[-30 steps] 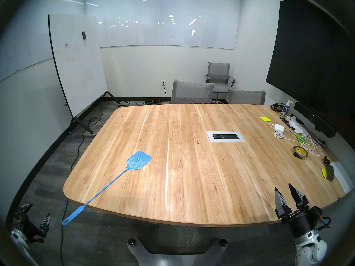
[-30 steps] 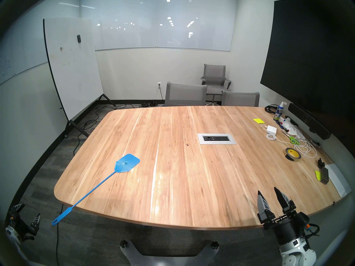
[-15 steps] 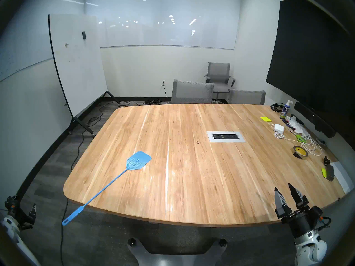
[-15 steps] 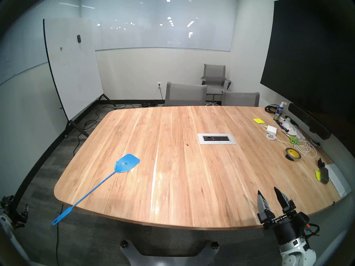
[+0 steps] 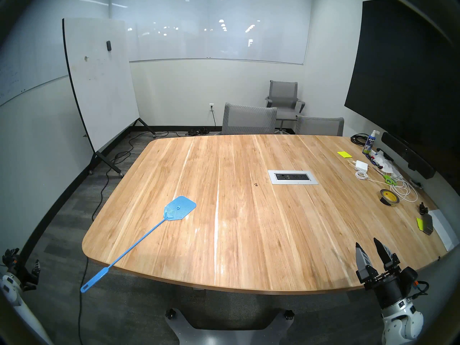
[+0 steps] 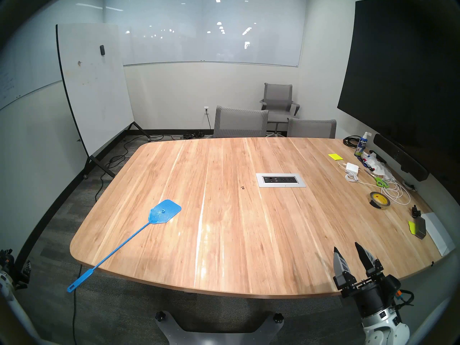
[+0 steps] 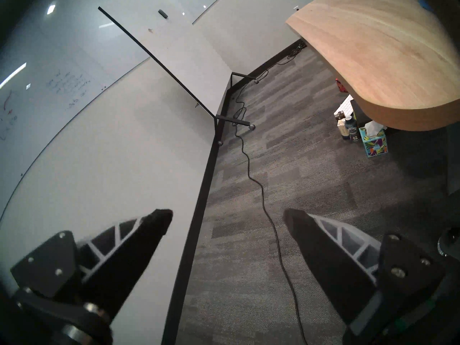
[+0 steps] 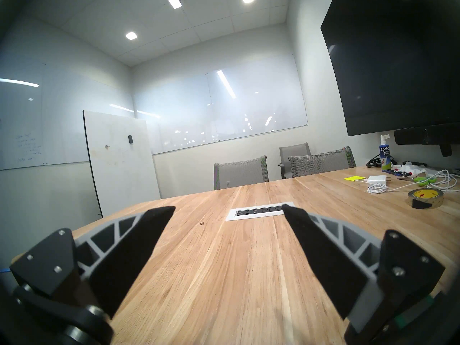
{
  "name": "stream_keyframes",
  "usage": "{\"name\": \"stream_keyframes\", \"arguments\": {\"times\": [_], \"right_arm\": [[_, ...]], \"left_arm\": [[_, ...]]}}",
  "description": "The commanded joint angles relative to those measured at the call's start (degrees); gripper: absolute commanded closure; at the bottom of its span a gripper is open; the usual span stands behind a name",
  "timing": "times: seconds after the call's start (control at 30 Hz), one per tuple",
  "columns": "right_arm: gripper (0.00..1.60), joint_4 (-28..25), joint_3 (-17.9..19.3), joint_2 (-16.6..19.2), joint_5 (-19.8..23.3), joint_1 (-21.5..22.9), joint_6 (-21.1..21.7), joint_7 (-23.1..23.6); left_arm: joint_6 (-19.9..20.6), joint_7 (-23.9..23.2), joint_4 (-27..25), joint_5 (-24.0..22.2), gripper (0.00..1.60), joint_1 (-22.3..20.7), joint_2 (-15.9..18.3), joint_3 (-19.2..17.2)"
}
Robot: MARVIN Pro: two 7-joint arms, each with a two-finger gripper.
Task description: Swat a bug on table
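On the table (image 5: pixel 249 237) ahead of me, the fly swatter (image 5: pixel 139 240) lies at my left, its handle overhanging the near edge. The bug (image 5: pixel 255 184) sits mid-table, just left of the power-outlet panel (image 5: pixel 292 177). The tape roll (image 5: pixel 389 197) lies far right.

A: So what's actually different from a second back? We only spot one thing.

B: Same here, it's the left gripper (image 5: pixel 23 258). It was sitting lower and closer in at the bottom-left of our head view, and now it's slid out toward the left edge and a bit higher in the picture, half lost in the dark rim. In the other eye it's nearly gone (image 6: pixel 16 258).

A: Did it turn too?

B: Looks like it rolled a little. Jaws are just as wide apart.
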Motion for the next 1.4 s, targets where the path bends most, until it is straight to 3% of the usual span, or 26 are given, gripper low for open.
{"name": "stream_keyframes", "arguments": {"times": [0.0,0.27,0.57,0.9,1.2,1.37], "right_arm": [[0.0,-1.03,0.04,0.03,-0.02,0.0,-0.07,0.07],[0.0,-1.03,0.06,0.01,-0.03,0.02,-0.05,0.1],[0.0,-0.99,0.07,-0.02,-0.04,0.07,-0.04,0.14],[0.0,-0.99,0.09,-0.06,-0.06,0.09,-0.02,0.18],[0.0,-0.97,0.11,-0.09,-0.07,0.12,-0.01,0.22],[0.0,-0.99,0.12,-0.11,-0.08,0.12,0.02,0.22]], "left_arm": [[-0.88,-0.13,-0.66,-0.79,0.0,-1.44,1.3,1.1],[-0.05,-4.36,-3.26,-4.95,0.0,-2.26,-0.21,1.66],[2.52,-14.75,-9.38,-15.48,0.0,-2.43,-3.41,0.43],[-0.24,-23.79,-14.07,-22.1,0.0,2.82,-9.54,-0.76],[-5.19,-25.37,-14.6,-26.35,0.0,8.85,-12.44,-0.76],[-5.79,-25.75,-12.94,-28.19,0.0,10.17,-12.0,-0.76]]}}
